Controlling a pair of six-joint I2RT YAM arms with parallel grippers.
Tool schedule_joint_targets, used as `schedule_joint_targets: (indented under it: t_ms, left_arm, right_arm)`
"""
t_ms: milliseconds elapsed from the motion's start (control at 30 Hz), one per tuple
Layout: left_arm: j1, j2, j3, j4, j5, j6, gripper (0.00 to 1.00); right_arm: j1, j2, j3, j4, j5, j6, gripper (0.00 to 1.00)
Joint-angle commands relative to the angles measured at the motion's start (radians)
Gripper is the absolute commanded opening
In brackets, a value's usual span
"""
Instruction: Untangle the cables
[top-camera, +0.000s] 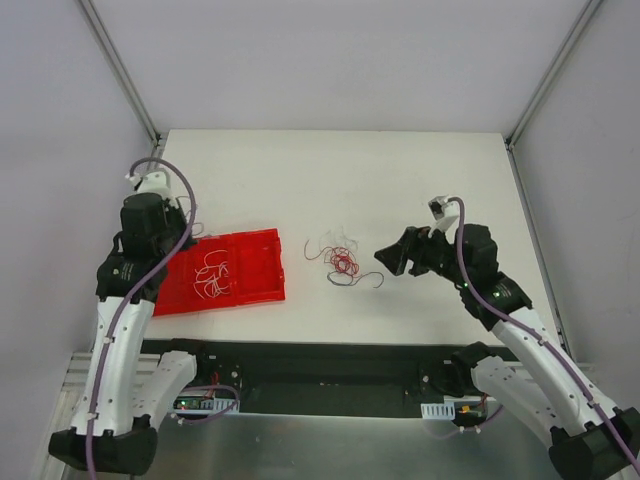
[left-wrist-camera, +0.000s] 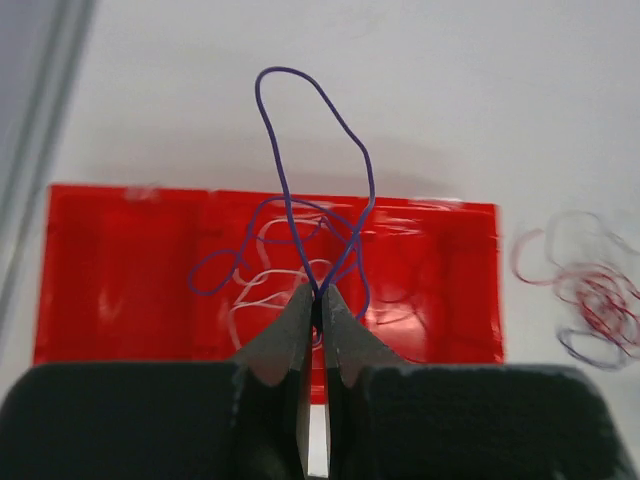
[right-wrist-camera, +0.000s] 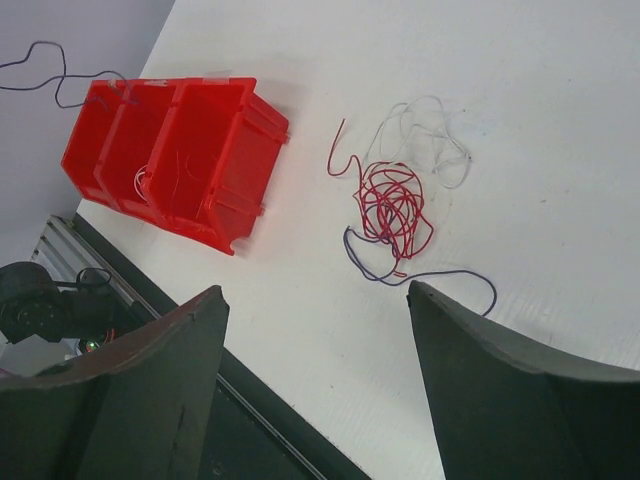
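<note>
A small tangle of cables (top-camera: 343, 263), mostly dark red with whitish and purplish strands, lies on the white table; the right wrist view shows it too (right-wrist-camera: 395, 205). My right gripper (right-wrist-camera: 317, 288) stands open just to its right, above the table, with nothing between its fingers. My left gripper (left-wrist-camera: 318, 295) is shut on a single purple cable (left-wrist-camera: 315, 130), which loops up from the fingertips. It hangs over a red bin (left-wrist-camera: 110, 270) that has whitish cables (left-wrist-camera: 255, 290) lying inside.
The red bin (top-camera: 258, 262) sits left of the tangle, near the table's front edge. A black rail with electronics (top-camera: 320, 365) runs below that edge. Grey walls and metal frame posts (top-camera: 120, 70) close in the back and sides.
</note>
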Motion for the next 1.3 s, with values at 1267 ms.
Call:
schedule_joint_targets:
  t_ms: [1267]
  left_arm:
    - [0.519,0.344,-0.249,-0.017,-0.083,-0.382,0.26]
  right_arm:
    - [-0.036,-0.005,-0.014,0.021,-0.055,-0.002,0.76]
